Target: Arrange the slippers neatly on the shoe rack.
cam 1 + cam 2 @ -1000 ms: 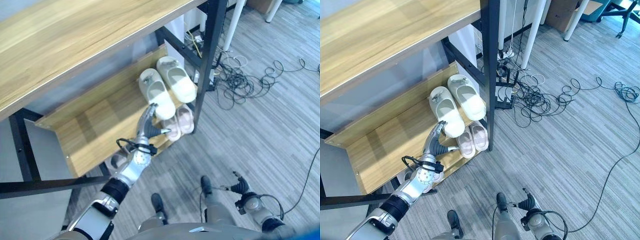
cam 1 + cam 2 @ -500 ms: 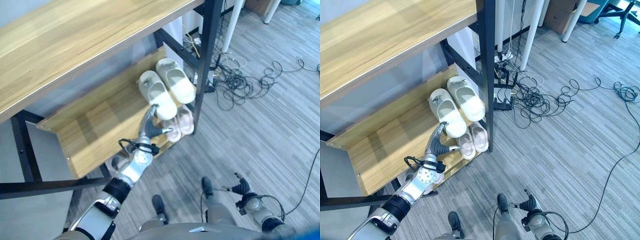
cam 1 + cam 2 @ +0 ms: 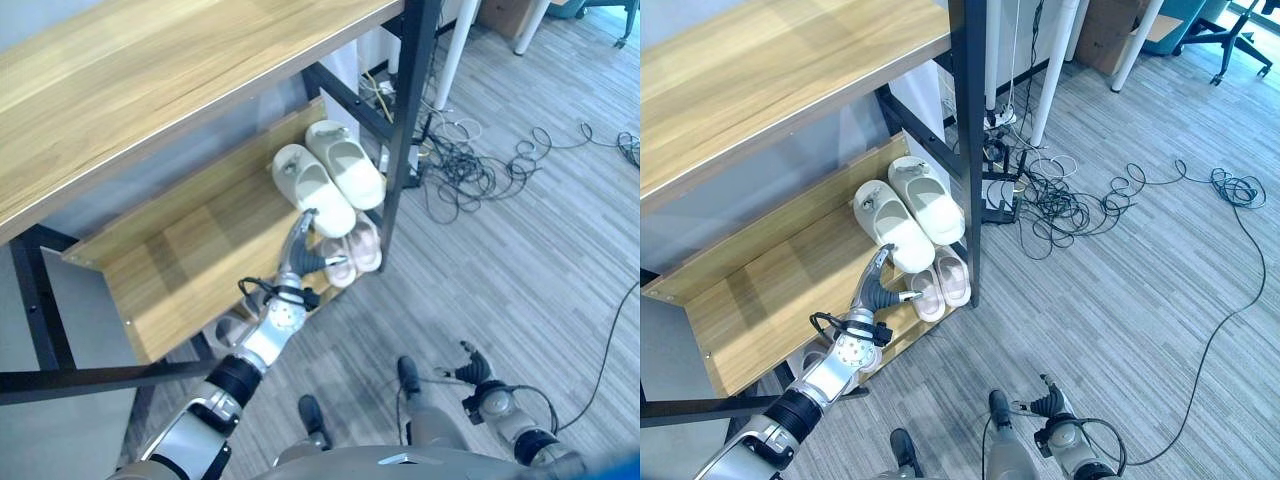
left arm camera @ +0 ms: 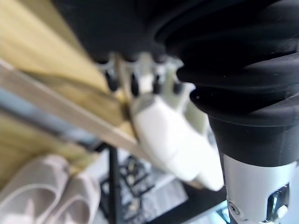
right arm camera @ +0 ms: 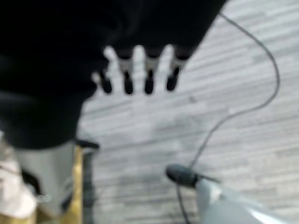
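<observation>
Left hand [image 3: 293, 262] – fingers [image 4: 132, 85] straight, holding nothing, tips at heel of near cream slipper [image 3: 312, 188] | cream pair side by side on shoe rack [image 3: 190, 250] shelf, toward 1 o'clock | pink slippers [image 3: 938, 282] on lower tier just below | right hand [image 3: 470, 367] low at 5 o'clock over floor [image 3: 1140, 280] – fingers relaxed, empty

Head eyes downward; wrist cameras close
</observation>
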Controlling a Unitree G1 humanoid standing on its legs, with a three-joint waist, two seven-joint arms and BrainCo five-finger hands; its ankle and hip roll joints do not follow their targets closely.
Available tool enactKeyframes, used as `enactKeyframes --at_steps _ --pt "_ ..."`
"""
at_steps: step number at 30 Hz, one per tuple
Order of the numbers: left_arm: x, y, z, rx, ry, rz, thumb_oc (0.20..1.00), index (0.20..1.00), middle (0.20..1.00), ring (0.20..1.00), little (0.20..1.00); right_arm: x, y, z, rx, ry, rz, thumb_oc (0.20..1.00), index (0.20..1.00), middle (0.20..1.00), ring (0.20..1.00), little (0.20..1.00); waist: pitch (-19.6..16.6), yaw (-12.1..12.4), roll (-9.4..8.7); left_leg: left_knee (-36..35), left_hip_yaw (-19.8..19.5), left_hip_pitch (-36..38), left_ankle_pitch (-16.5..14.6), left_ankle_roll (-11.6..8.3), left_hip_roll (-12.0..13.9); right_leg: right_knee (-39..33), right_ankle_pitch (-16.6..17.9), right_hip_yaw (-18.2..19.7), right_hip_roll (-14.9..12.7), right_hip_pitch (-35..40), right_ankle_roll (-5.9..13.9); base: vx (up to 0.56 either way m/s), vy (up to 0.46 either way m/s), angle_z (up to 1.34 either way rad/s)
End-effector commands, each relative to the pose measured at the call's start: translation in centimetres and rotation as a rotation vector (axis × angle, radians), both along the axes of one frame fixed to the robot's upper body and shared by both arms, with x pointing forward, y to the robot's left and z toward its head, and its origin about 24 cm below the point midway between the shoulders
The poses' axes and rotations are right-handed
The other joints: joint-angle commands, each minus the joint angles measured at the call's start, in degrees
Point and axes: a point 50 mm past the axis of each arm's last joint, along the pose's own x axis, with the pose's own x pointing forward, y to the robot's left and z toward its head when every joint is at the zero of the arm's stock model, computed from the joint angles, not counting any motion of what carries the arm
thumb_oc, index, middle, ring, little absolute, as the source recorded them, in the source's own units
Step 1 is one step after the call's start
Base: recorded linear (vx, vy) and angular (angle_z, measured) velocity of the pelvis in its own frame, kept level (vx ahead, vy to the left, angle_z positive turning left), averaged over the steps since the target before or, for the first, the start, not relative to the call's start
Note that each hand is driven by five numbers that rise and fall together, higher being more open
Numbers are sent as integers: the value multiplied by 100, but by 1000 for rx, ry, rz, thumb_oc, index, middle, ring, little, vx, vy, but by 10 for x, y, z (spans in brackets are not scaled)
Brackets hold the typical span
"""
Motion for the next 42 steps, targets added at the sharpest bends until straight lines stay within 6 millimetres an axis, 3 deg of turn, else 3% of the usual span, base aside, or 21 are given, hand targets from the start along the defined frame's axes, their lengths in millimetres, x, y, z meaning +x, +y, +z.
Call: enactKeyframes --at_steps 1,15,21,23,31,36,42 --pt "19 -17 16 -69 -46 -54 1000 1000 1000 1000 1000 -1 -11 0 -35 17 -4 1000 1000 1000 1000 1000 -94 -37 156 44 -436 -52 175 -517 422 444 -453 -116 -109 -215 294 6 -18 -7" --pt "23 -18 21 -46 -62 -64 1000 1000 1000 1000 1000 -4 -11 -2 -25 26 -19 1000 1000 1000 1000 1000 -145 -24 135 44 -476 -43 162 -509 456 434 -467 -163 -100 -158 307 2 -4 -2" --pt "19 -2 42 -24 -159 -93 1000 1000 1000 1000 1000 -11 -14 -4 -16 39 -51 1000 1000 1000 1000 1000 -129 57 105 44 -570 87 134 -518 422 395 -506 -275 -98 102 321 11 3 4" --pt "8 9 51 37 -209 -138 1000 1000 1000 1000 1000 -15 -13 -6 0 48 -68 1000 1000 1000 1000 1000 -96 126 95 44 -606 140 102 -518 399 359 -514 -340 -114 228 338 -11 29 9" --pt "-22 40 54 155 -224 -200 1000 1000 1000 1000 1000 -18 -6 -9 18 64 -43 1000 1000 1000 1000 1000 -97 276 7 44 -662 318 55 -506 357 326 -521 -468 -157 501 361 -1 15 8" --pt "-47 59 47 93 -161 -205 1000 1000 1000 1000 1000 -26 0 -14 25 107 -10 1000 1000 1000 1000 1000 -172 327 -98 44 -684 446 31 -487 323 297 -524 -546 -187 673 365 -17 11 10" --pt "-72 76 53 -46 -95 -277 1000 1000 1000 1000 1000 -56 -1 -25 37 223 -14 1000 1000 1000 1000 1000 -353 540 -313 44 -835 622 -11 -449 213 171 -431 -842 -270 1029 472 -58 26 22"
